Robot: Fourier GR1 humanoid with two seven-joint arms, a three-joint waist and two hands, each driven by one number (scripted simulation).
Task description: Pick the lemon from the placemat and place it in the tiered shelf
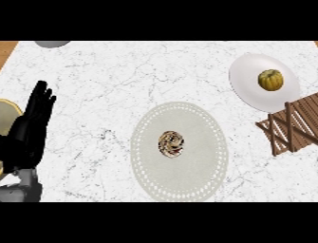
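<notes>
Starting with the marble worktop [105,85], take the pale oval placemat [205,122] at its middle as your anchor. Right of it sits the wooden tiered shelf [305,122]; up and right, a white plate [249,86]. Far left, the left hand [28,133] rests open, fingers straight (right hand not visible). Your target lies on the placemat's centre, a brown-and-cream swirled round thing [171,144], hardly lemon-like; the yellow fruit [270,79] on the plate could lure you into picking wrongly.
</notes>
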